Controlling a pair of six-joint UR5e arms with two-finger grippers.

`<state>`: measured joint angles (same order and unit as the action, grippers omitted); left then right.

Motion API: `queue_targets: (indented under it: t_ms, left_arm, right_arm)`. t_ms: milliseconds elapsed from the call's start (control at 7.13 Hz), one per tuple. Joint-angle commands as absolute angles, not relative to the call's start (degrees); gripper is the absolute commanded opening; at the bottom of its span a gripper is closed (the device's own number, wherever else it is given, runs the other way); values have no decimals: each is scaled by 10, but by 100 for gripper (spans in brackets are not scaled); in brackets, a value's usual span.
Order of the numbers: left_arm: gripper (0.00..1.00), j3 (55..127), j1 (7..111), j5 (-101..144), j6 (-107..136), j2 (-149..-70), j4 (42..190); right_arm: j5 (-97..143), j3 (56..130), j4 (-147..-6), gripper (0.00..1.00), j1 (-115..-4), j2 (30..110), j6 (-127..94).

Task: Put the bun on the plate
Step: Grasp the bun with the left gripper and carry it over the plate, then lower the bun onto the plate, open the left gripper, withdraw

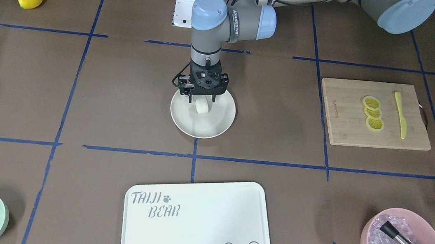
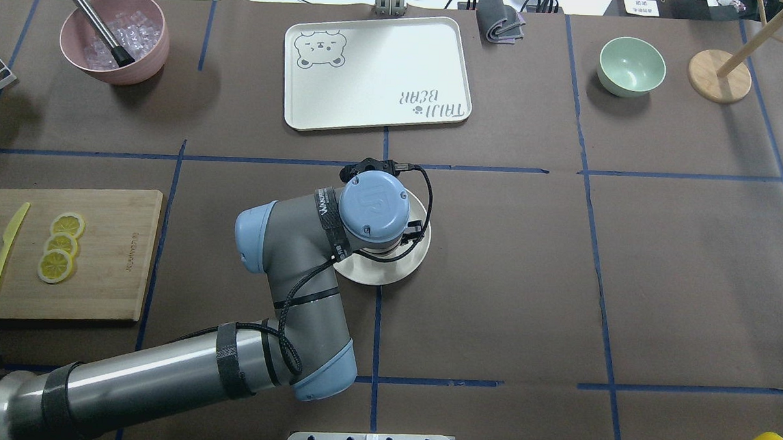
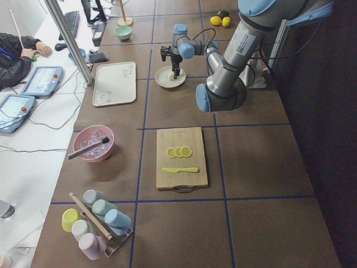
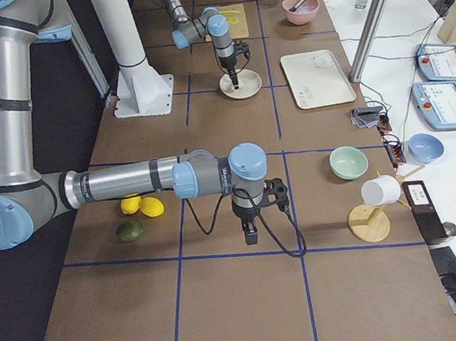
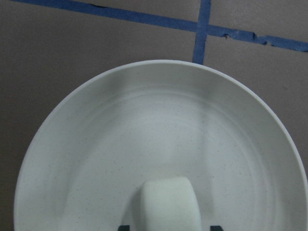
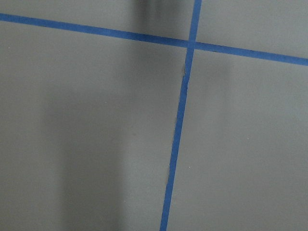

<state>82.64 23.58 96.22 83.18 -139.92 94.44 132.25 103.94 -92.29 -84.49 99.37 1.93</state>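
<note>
Over the plate (image 1: 219,125), near its middle, the left gripper (image 1: 202,100) points straight down with the bun (image 1: 202,107) sitting between its fingers. From the left wrist cam the bun looks like it's resting on the plate's floor, about at the centre. Both fingertips stand a little clear of its sides, so the jaws are spread and not squeezing it.

The right gripper (image 4: 251,236) hangs over the brown table (image 4: 229,305) well away from the plate, on the robot's right. It only shows in the side view, and its own wrist cam just sees blue tape lines (image 6: 178,144), so can't tell whether its fingers are apart or together.

On the plate's other side, the robot's left, a wooden cutting board (image 1: 345,129) carries three lemon slices (image 1: 373,113) and a yellow knife (image 1: 401,115). The bear-printed tray (image 1: 197,215) lies past the plate on the operators' side.
</note>
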Motion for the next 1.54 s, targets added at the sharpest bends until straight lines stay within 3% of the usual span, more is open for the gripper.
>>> queue_targets:
  t_ms: [0, 280, 561, 841, 1402]
  left_arm:
    - [100, 873, 248, 970, 792, -1397, 912]
    - [100, 992, 306, 1073, 686, -1357, 815]
    - [100, 1130, 399, 1161, 513, -1212, 803]
    - [100, 1174, 479, 1206, 359, -1106, 803]
    - [100, 1144, 736, 1307, -10, -927, 805]
  right_arm:
    - [1322, 1038, -923, 100, -845, 991, 19]
    - [1324, 1040, -923, 100, -846, 993, 21]
    - [1322, 1038, -923, 100, -846, 992, 21]
    - [1323, 1039, -923, 100, -846, 996, 20]
    - [1322, 1035, -923, 100, -846, 995, 22]
